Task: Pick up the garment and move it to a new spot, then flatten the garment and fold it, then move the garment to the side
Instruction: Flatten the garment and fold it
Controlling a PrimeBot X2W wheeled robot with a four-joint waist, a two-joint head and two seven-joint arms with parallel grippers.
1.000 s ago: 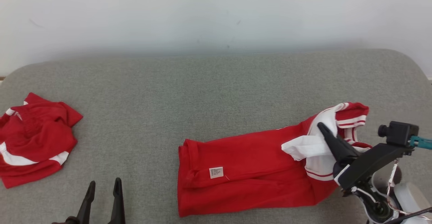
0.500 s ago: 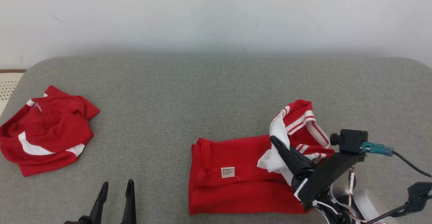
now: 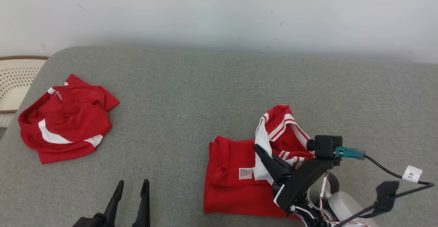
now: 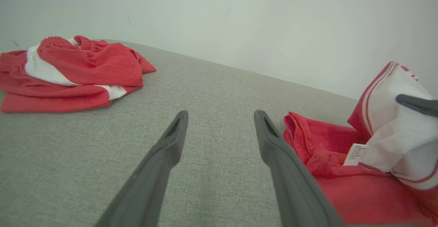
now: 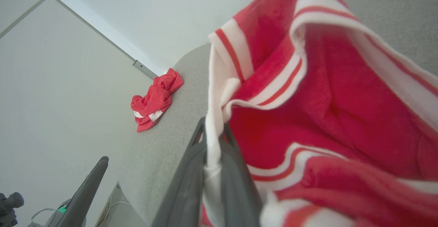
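The garment (image 3: 226, 165) is a red shirt with white, red-striped trim, lying on the grey cushion at the lower right. Its trimmed end is lifted and doubled back over the body. My right gripper (image 3: 256, 147) is shut on a white edge of that end; the right wrist view shows the cloth pinched between the fingers (image 5: 196, 151), with the garment (image 5: 325, 100) hanging close in front. My left gripper (image 3: 133, 183) stands open over bare cushion at the lower left, holding nothing. In the left wrist view the left gripper (image 4: 221, 114) points past the garment (image 4: 359, 189) on its right.
A second red and white garment (image 3: 68, 124) lies crumpled near the cushion's left end. Beyond that end stands a pale wicker basket (image 3: 13, 83). The grey cushion (image 3: 191, 93) runs back to a white wall. A cable with a tag (image 3: 411, 174) trails from my right wrist.
My right gripper has carried the trimmed end leftward over the shirt's body, shortening the spread cloth. The head camera has turned left, bringing the basket into view. The left gripper stays open.
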